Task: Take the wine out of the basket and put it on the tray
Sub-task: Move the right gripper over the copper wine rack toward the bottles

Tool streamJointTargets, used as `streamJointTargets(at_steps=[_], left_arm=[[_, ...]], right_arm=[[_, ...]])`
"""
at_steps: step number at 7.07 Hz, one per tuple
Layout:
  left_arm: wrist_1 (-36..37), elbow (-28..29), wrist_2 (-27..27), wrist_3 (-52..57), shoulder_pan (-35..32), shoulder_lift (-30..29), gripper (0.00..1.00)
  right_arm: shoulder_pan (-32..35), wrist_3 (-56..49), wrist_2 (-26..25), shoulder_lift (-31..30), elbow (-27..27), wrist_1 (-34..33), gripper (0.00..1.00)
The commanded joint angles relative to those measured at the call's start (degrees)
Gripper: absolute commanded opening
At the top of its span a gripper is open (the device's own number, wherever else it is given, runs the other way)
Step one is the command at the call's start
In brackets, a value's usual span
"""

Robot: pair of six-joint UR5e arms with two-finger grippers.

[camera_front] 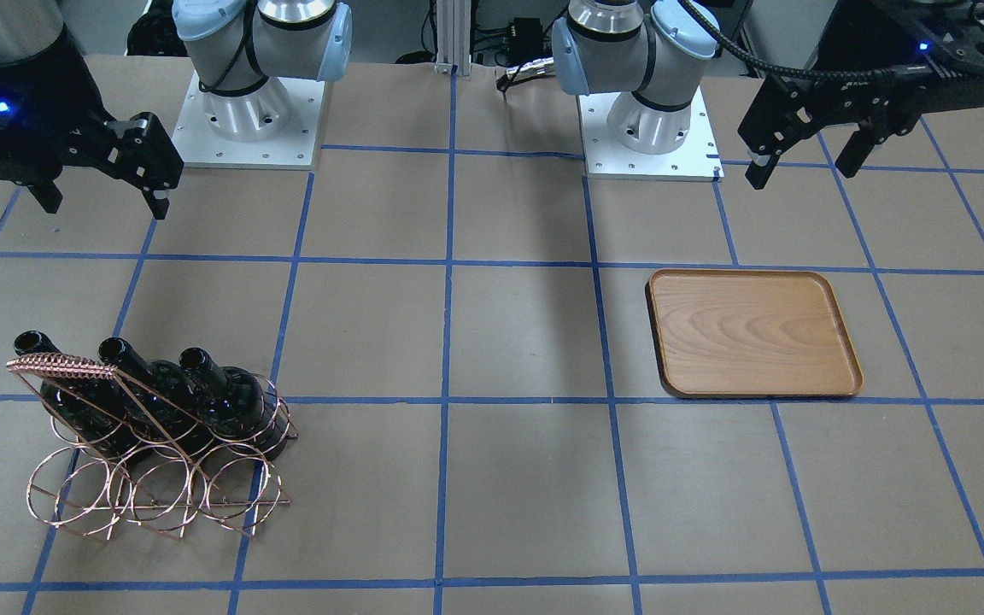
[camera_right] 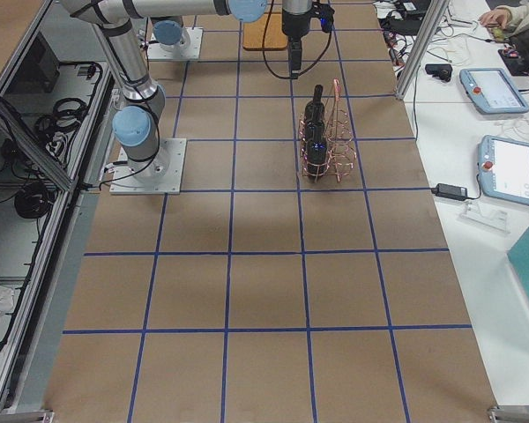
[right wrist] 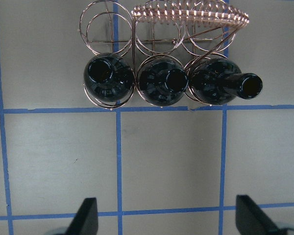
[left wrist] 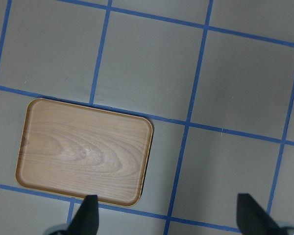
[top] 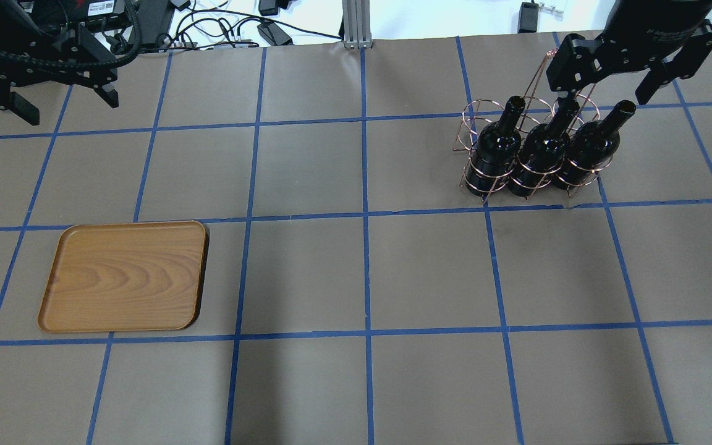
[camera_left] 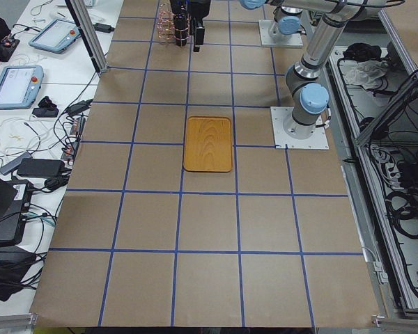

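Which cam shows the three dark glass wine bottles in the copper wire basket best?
Right wrist view: straight down on all three dark glass wine bottles, mouths unobstructed, in the copper wire basket. Overhead shows them slanted; front-facing, behind wires; exterior right, small; exterior left, barely; left wrist, none.

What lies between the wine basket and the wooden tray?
Nothing: only bare table with blue tape lines separates basket and tray, seen in the overhead view.

Brown paper covers the whole table, ruled into big squares by blue tape lines, under even light with soft shadows. Along one side runs a white bench carrying teach pendants and loose cables. An aluminium post stands at the table's far edge.
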Motion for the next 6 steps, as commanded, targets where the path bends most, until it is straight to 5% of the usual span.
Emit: streamJointTargets(at_steps=[1,6], left_arm=[[0.0,0.0,0.0,0.0,0.0,-0.1,1.0],[-0.1,0.0,0.0,0.0,0.0,-0.1,1.0]], right_arm=[[0.4,-0.3,5.9,0.5,1.0,-0.2,1.0],[-4.2,-5.3,6.0,3.1,1.7,-7.8,1.0]])
